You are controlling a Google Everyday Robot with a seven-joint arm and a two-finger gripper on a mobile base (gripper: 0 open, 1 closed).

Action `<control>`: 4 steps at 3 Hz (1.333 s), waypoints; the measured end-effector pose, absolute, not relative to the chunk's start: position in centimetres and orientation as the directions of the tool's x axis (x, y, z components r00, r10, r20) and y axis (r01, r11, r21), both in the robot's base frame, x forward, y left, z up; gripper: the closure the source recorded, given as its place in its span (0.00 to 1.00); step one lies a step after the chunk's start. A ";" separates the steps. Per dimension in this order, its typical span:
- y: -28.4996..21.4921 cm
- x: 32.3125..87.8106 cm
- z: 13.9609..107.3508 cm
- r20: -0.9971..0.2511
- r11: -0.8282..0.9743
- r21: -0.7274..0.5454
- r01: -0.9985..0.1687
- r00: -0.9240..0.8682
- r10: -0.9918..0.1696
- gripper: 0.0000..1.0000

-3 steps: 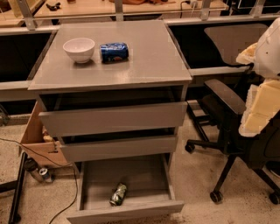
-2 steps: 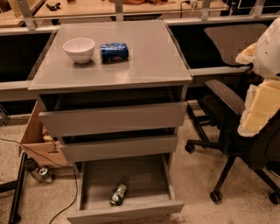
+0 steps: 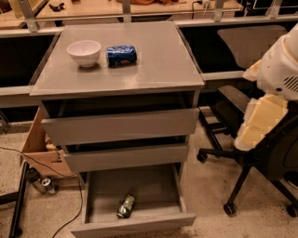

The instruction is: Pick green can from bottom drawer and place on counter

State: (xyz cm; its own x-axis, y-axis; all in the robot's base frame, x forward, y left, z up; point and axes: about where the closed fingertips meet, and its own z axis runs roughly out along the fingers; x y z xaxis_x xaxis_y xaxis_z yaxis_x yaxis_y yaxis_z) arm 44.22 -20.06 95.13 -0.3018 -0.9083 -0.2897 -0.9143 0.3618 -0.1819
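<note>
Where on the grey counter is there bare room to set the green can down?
The counter is bare right of the blue can and along its front edge; the left and middle are crowded by the bowl and that can. The gripper hangs off to the right, near the chair.

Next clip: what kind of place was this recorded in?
Probably an office or lab workspace: a black wheeled office chair, a grey three-drawer cabinet with its bottom drawer open, and light wooden desks behind. The robot's gripper hangs at right, above the chair.
</note>
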 end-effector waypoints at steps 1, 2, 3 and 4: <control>-17.4 44.0 89.7 -0.399 0.516 -0.015 -0.857 -0.468 -0.789 0.00; -14.2 43.1 84.0 -0.456 0.644 0.172 -0.745 -0.640 -0.619 0.00; -10.6 42.0 77.9 -0.446 0.719 0.341 -0.606 -0.777 -0.443 0.00; -6.8 43.0 72.4 -0.440 0.758 0.427 -0.494 -0.845 -0.302 0.00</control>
State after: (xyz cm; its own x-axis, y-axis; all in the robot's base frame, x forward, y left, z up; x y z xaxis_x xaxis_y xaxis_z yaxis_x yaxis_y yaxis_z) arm 42.97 -6.82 72.45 -0.8454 -0.3023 -0.4404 -0.4935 0.7575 0.4273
